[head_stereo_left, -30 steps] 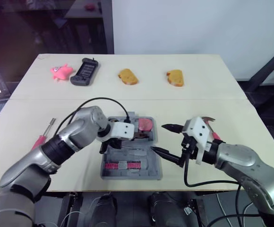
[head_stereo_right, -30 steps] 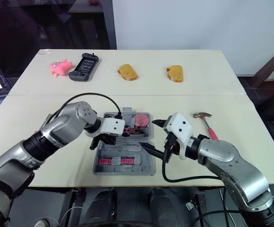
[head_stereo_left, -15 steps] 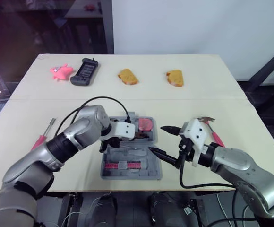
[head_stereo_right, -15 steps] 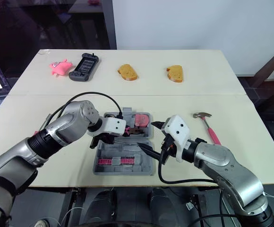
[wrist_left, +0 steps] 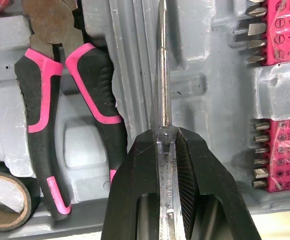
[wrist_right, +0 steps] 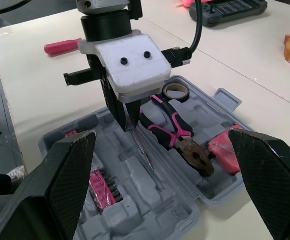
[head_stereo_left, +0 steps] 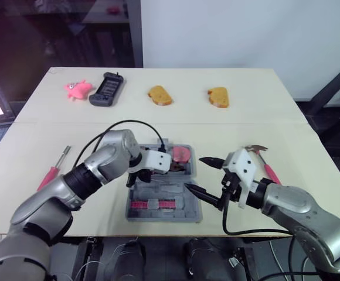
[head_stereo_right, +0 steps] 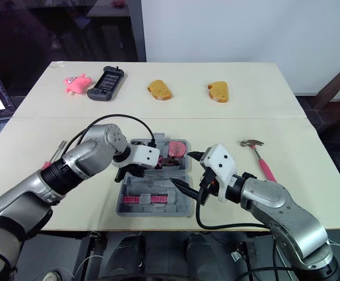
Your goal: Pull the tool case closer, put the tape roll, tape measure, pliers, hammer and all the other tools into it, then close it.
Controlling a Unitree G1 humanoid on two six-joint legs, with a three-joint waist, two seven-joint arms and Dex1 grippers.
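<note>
We log tool case (head_stereo_left: 164, 218) open at desk's (head_stereo_left: 246, 117) front edge | pliers (wrist_left: 91, 80), tape roll (wrist_left: 10, 182) inside | screwdriver (wrist_left: 162, 75) held over it | hammer (head_stereo_right: 264, 163) to its right

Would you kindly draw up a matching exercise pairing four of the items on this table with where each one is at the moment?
1. pink-and-black pliers
2. pink-handled hammer
3. pink-handled screwdriver
4. thin clear-handled screwdriver

A. on the table, robot's left of the grey plastic case
B. gripped by the left tool
C. inside the case
D. on the table, robot's right of the case

Pairs: 1-C, 2-D, 3-A, 4-B.
</note>
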